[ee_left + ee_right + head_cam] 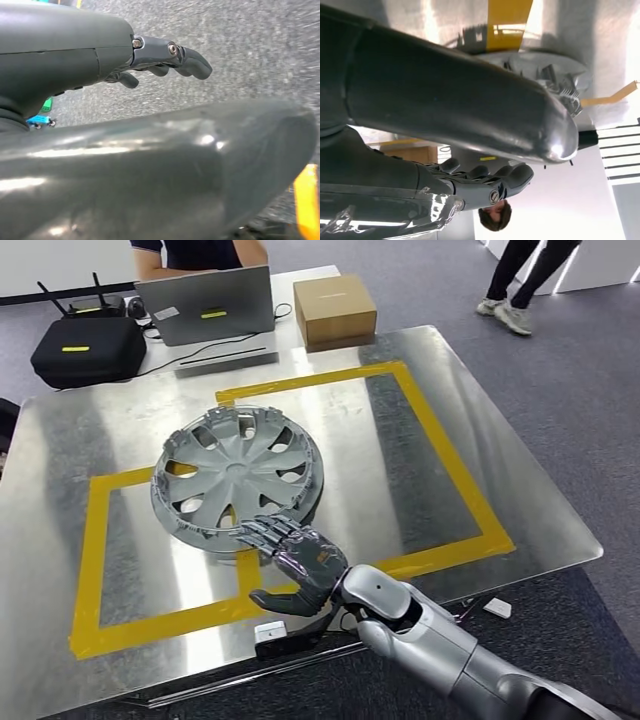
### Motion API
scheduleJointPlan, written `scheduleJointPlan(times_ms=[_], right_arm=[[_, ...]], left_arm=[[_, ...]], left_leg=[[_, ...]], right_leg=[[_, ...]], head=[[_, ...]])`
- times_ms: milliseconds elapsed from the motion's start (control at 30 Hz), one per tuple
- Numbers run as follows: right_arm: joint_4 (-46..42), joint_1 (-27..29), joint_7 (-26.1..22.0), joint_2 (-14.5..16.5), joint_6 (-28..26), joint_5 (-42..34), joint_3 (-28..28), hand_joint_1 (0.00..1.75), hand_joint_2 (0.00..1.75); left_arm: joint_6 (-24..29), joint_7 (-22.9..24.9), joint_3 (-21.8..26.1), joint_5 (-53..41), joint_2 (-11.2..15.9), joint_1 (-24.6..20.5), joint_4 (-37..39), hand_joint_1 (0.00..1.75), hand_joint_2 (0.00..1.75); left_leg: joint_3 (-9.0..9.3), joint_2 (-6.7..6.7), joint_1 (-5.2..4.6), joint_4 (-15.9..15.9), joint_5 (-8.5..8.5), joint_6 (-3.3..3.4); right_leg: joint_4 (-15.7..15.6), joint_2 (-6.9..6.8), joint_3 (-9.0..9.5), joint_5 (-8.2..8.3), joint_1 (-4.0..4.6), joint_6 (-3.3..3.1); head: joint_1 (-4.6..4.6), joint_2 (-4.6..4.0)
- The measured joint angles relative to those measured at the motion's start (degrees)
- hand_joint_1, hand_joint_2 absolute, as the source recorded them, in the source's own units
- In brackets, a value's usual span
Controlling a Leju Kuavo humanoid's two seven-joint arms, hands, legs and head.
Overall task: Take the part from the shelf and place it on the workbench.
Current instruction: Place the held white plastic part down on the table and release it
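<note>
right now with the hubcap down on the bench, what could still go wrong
The right hand has its fingers spread at the near rim of the hubcap; pulling back carelessly could drag it. The hubcap already straddles the yellow tape line, so any drag could shift it further across the marked areas.

This looks like a robot test lab set up in an office room. A shiny metal bench (468,440) has yellow tape (445,455) stuck on it in big boxes, and the floor is grey carpet (573,370). Behind the bench a person sits at a white desk (302,285) with a laptop (207,305), a black router (87,345) and a cardboard box (334,308).
</note>
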Motion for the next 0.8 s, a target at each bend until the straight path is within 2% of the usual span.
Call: scheduleJointPlan(times_ms=[33,67,100,133,167,200,233,267,300,333,400,433,467,500,533,567,600,633,667,700,733,767,800], right_arm=[[0.0,0.0,0.0,0.0,0.0,0.0,0.0,0.00,0.00],[0.0,0.0,-0.1,0.0,0.0,0.0,0.0,0.00,0.00],[0.0,0.1,-0.1,0.0,0.0,0.0,0.0,0.00,0.00],[0.0,0.1,-0.2,0.0,-0.1,0.0,-0.1,0.00,0.00],[0.0,0.1,-0.3,0.0,-0.1,0.0,-0.1,0.00,0.00],[0.0,0.2,-0.3,0.0,-0.2,-0.1,-0.1,0.00,0.00],[0.0,0.3,-0.3,0.0,-0.2,-0.1,-0.1,0.00,0.00],[0.0,0.5,-0.4,0.0,-0.2,-0.1,-0.1,0.00,0.00],[0.0,0.6,-0.4,0.0,-0.2,-0.1,-0.1,0.00,0.00],[0.0,0.8,-0.4,0.0,-0.2,-0.1,-0.2,0.00,0.00],[0.1,0.9,-0.4,0.0,-0.3,-0.2,-0.2,0.00,0.00],[0.1,1.1,-0.4,0.0,-0.3,-0.2,-0.3,0.00,0.00],[0.1,1.2,-0.4,0.0,-0.3,-0.2,-0.3,0.00,0.00],[0.1,1.3,-0.4,0.0,-0.4,-0.2,-0.3,0.00,0.00],[0.1,1.4,-0.4,0.0,-0.4,-0.2,-0.3,0.00,0.00],[0.0,1.4,-0.4,0.0,-0.4,-0.2,-0.3,0.00,0.00],[0.0,1.5,-0.4,0.0,-0.5,-0.2,-0.4,0.00,0.00],[-0.1,1.5,-0.5,0.0,-0.6,-0.2,-0.4,0.00,0.00],[-0.2,1.6,-0.5,-0.1,-0.8,-0.2,-0.4,0.00,0.00],[-0.2,1.8,-0.5,-0.1,-0.9,-0.2,-0.5,0.00,0.00],[-0.2,2.1,-0.6,-0.2,-1.0,-0.2,-0.5,0.00,0.00],[-0.2,2.4,-0.6,-0.2,-1.1,-0.2,-0.4,0.00,0.00],[-0.2,2.9,-0.6,-0.3,-1.1,-0.2,-0.4,0.00,0.00]], left_arm=[[0.0,0.0,0.0,0.0,0.0,0.0,0.0,0.00,0.00],[0.0,0.0,0.0,0.0,0.0,-0.1,0.0,0.00,0.00],[0.0,0.0,0.0,0.1,0.0,-0.2,0.0,0.00,0.00],[0.0,0.0,0.0,0.1,0.0,-0.3,0.0,0.00,0.00],[0.1,0.0,0.0,0.1,0.0,-0.4,0.0,0.00,0.00],[0.1,0.0,0.0,0.1,0.0,-0.3,0.0,0.00,0.00],[0.1,0.0,0.0,0.1,-0.1,-0.3,0.0,0.00,0.00],[0.2,0.0,0.0,0.2,-0.1,-0.3,0.0,0.00,0.00],[0.2,0.0,0.0,0.2,-0.2,-0.2,0.0,0.00,0.00],[0.2,0.0,0.0,0.2,-0.2,-0.2,0.0,0.00,0.00],[0.3,0.0,0.0,0.2,-0.2,-0.2,0.0,0.00,0.00],[0.3,0.0,0.0,0.2,-0.2,-0.2,0.0,0.00,0.00],[0.3,0.0,0.0,0.2,-0.3,-0.2,0.0,0.00,0.00],[0.3,0.0,0.0,0.2,-0.3,-0.2,0.0,0.00,0.00],[0.3,0.0,0.0,0.2,-0.3,-0.2,0.0,0.00,0.00],[0.3,0.0,0.0,0.2,-0.3,-0.2,0.0,0.00,0.00],[0.4,0.0,0.0,0.2,-0.3,-0.2,0.0,0.00,0.00],[0.4,0.0,0.0,0.2,-0.4,-0.2,0.0,0.00,0.00],[0.5,0.0,0.0,0.2,-0.4,-0.2,0.0,0.00,0.00],[0.6,0.0,0.0,0.2,-0.5,-0.2,0.0,0.00,0.00],[0.6,0.0,0.0,0.2,-0.5,-0.2,0.0,0.00,0.00],[0.6,0.0,0.0,0.2,-0.5,-0.1,0.0,0.00,0.00],[0.7,0.0,0.0,0.2,-0.6,0.0,0.0,0.00,0.00]], left_leg=[[2.19,0.01,0.04,-2.3,1.77,-0.01],[5.27,0.03,0.08,-6.1,2.72,0.00],[8.58,0.01,0.07,-10.8,2.59,0.18],[11.00,-0.01,0.00,-14.5,1.92,0.52],[12.42,-0.05,-0.12,-17.1,1.15,0.94],[12.65,-0.09,-0.26,-18.1,0.95,1.51],[12.19,-0.03,-0.25,-18.0,1.44,2.07],[11.72,0.06,-0.21,-18.1,2.05,2.57],[11.16,0.16,-0.14,-18.1,2.74,3.07],[10.47,0.25,-0.07,-18.2,3.49,3.44],[8.73,0.27,-0.21,-18.1,4.93,3.80],[7.78,0.27,-0.29,-18.0,5.66,3.84],[6.81,0.27,-0.36,-18.0,6.38,3.82],[5.86,0.26,-0.40,-17.9,7.08,3.75],[4.94,0.25,-0.44,-17.8,7.77,3.64],[4.16,0.24,-0.46,-17.7,8.43,3.49],[3.52,0.21,-0.52,-17.6,9.02,3.27],[3.07,0.21,-0.55,-17.6,9.62,2.99],[2.79,0.21,-0.51,-17.6,10.17,2.69],[2.58,0.21,-0.46,-17.6,10.71,2.34],[2.41,0.19,-0.34,-17.7,11.17,1.99],[2.12,0.17,-0.23,-17.4,10.78,1.62],[1.61,0.15,-0.17,-16.4,9.25,1.24]], right_leg=[[0.0,-0.01,-0.90,0.75,-0.05,0.18],[0.1,0.01,-1.71,1.47,-0.02,0.46],[0.1,0.01,-2.34,2.17,0.03,0.75],[0.0,-0.01,-2.70,2.91,0.09,1.05],[-0.2,-0.05,-2.88,3.65,0.12,1.36],[-0.5,-0.10,-2.91,4.41,0.07,1.69],[-0.7,-0.03,-2.98,4.82,-0.02,2.02],[-0.5,0.06,-3.31,4.18,-0.06,2.38],[0.8,0.16,-3.84,2.40,-0.07,2.69],[3.5,0.26,-4.68,-0.42,-0.08,2.92],[11.7,0.27,-6.49,-6.28,-0.02,3.17],[15.4,0.28,-6.91,-7.65,-0.01,3.19],[17.6,0.28,-6.57,-7.63,0.00,3.13],[17.6,0.28,-5.27,-6.50,0.02,3.00],[15.6,0.30,-2.91,-5.01,0.04,2.79],[11.8,0.36,0.29,-4.34,0.09,2.51],[6.9,0.44,3.96,-4.69,0.18,2.26],[2.9,0.52,6.78,-5.55,0.31,2.03],[0.0,0.60,8.42,-6.53,0.46,1.85],[-1.3,0.63,8.92,-6.90,0.63,1.66],[-1.4,0.59,8.39,-6.58,0.67,1.35],[-1.5,0.49,7.97,-6.06,0.65,0.96],[-1.5,0.38,7.53,-5.42,0.58,0.49]], head=[[0.02,0.00],[-0.01,0.00],[0.03,0.00],[0.08,0.01],[0.07,0.01],[0.13,0.01],[0.10,0.00],[0.13,-0.01],[0.29,-0.01],[0.40,-0.01],[0.62,-0.01],[0.62,-0.01],[0.62,-0.01],[0.62,-0.01],[0.63,-0.01],[0.63,0.00],[0.60,0.00],[0.56,0.00],[0.55,0.01],[0.50,0.00],[0.50,0.00],[0.49,0.00],[0.38,-0.01]])
